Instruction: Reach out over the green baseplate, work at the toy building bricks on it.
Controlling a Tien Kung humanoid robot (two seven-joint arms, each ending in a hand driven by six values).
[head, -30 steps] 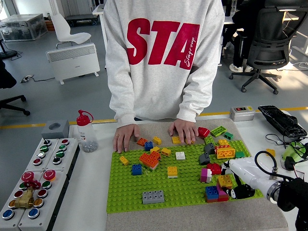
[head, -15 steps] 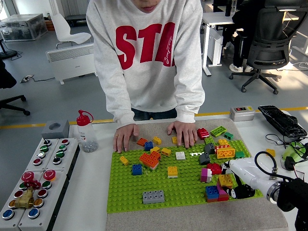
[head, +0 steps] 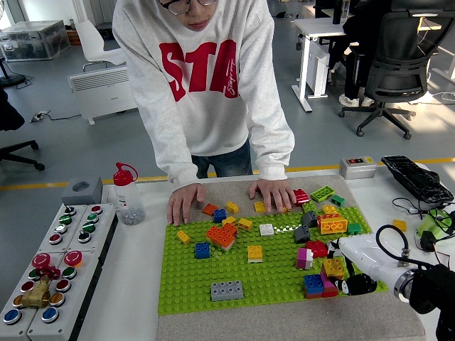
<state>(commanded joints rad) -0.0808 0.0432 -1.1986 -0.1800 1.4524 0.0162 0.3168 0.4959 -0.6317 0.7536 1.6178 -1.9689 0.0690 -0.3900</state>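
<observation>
Nearest to me, the robot's right hand (head: pixel 355 283) sits low at the baseplate's near right corner, its dark fingers curled down beside the yellow brick (head: pixel 332 267) and the blue-and-red bricks (head: pixel 318 285); I cannot tell whether they pinch anything or merely rest there. The left arm is nowhere to be seen. The green baseplate (head: pixel 270 280) lies on a grey mat in the middle of the white table, bricks scattered over it: a grey brick (head: pixel 226 290) near the front, an orange cluster (head: pixel 221 236) further in, a white brick (head: pixel 266 229) behind that. At the far edge the person's 2 hands (head: pixel 185 200) press flat on the mat. My worry is that a pull on a stuck brick lifts or drags the whole plate, or that the wrist sweeps the pink-and-white brick (head: pixel 304 258) loose, since bricks crowd tight around that corner. Compared with a second ago, the person has leaned well forward over the table; their hands and the robot's hand have barely shifted.
</observation>
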